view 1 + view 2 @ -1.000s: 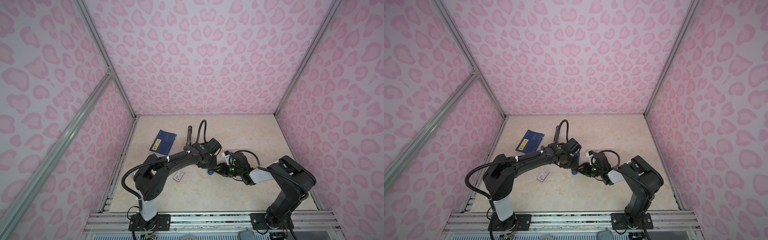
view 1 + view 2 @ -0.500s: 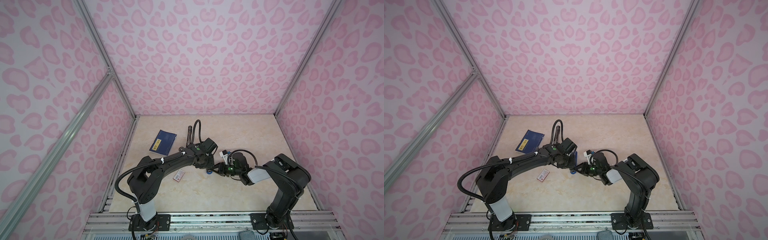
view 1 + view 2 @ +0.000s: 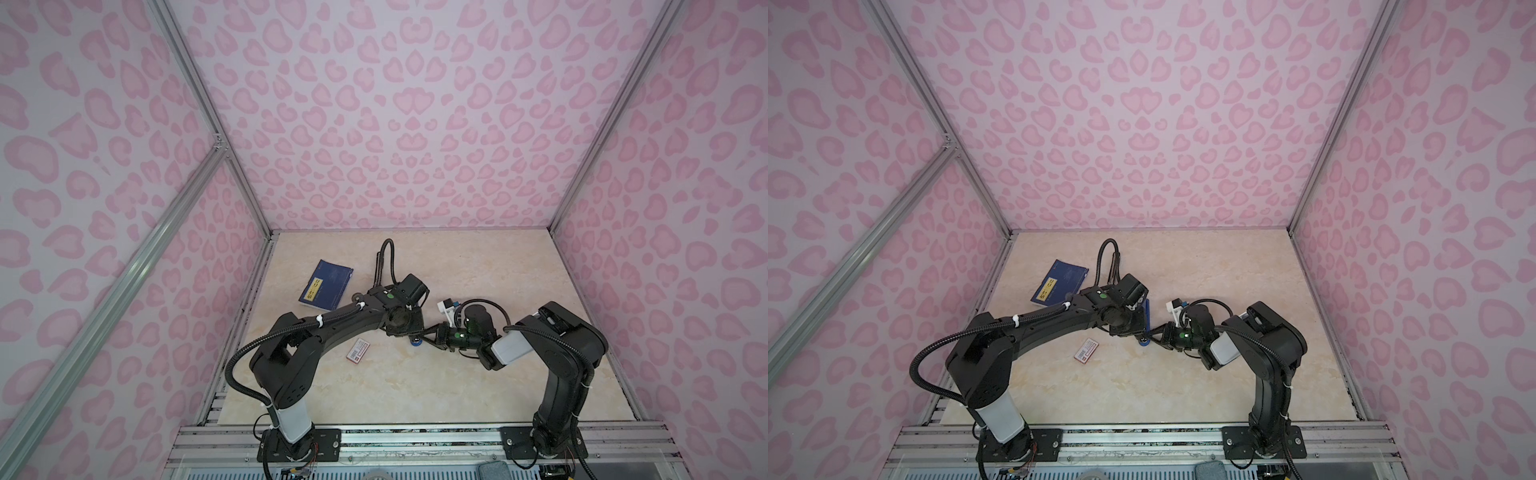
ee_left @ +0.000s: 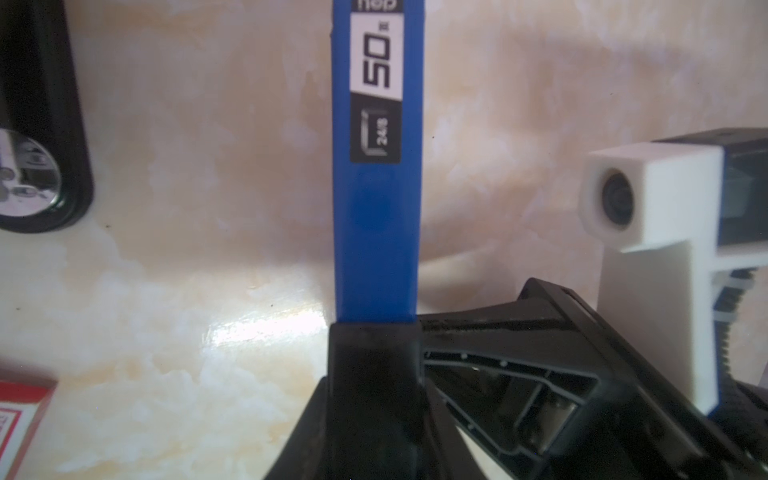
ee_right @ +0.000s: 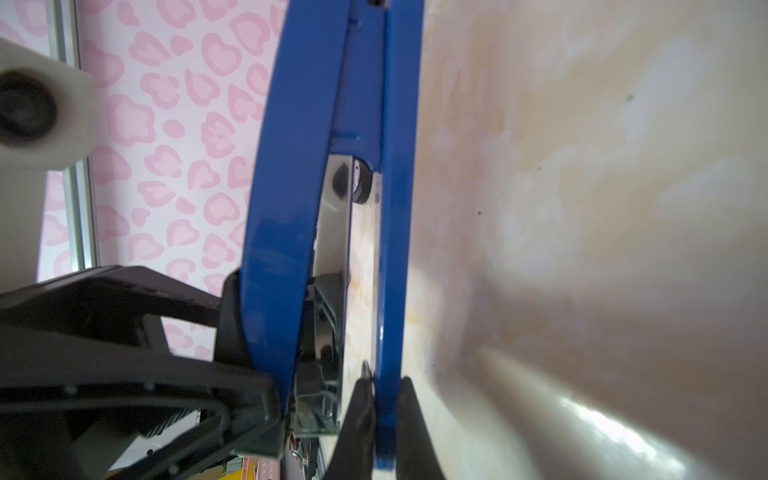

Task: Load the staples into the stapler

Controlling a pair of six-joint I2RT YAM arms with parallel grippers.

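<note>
Stapler point(image 3: 416, 342) sits near the middle of the table point(image 3: 478, 266) in both top views, mostly hidden where the two grippers meet; in a top view the stapler point(image 3: 1146, 313) shows as a short blue strip beside the left wrist. The left arm stretches low from its base to the middle; the right arm rises, folds at the elbow and sends its forearm low and leftward, so the left gripper point(image 3: 409, 332) and the right gripper point(image 3: 426, 334) come nose to nose. A red-and-white box point(image 3: 358, 350) lies near them and a blue booklet point(image 3: 326, 284) farther back; no loose staples show anywhere.

From the left wrist, the blue body runs straight away from the left gripper point(image 4: 374, 353), its labelled top arm clamped in the jaws; the right gripper's black frame crowds in just beside.

From the right wrist, the right gripper point(image 5: 384, 399) is clenched on the thin blue base at its front end, one finger point(image 5: 409, 415) on either side. The left gripper point(image 5: 270, 328) grasps the curved top arm. A bright metal magazine point(image 5: 332, 232) shows in the gap between, and both blue parts join at the far hinge; whether the base touches the table I cannot tell.

The step in hand looks like opening the stapler, and the gap is only modest. Next, the right should pin the base firmly while the left swings the top arm up about the hinge until the magazine lies bare. Only then can staples be fetched, perhaps from the box; the pinch on so thin a base could slip.
</note>
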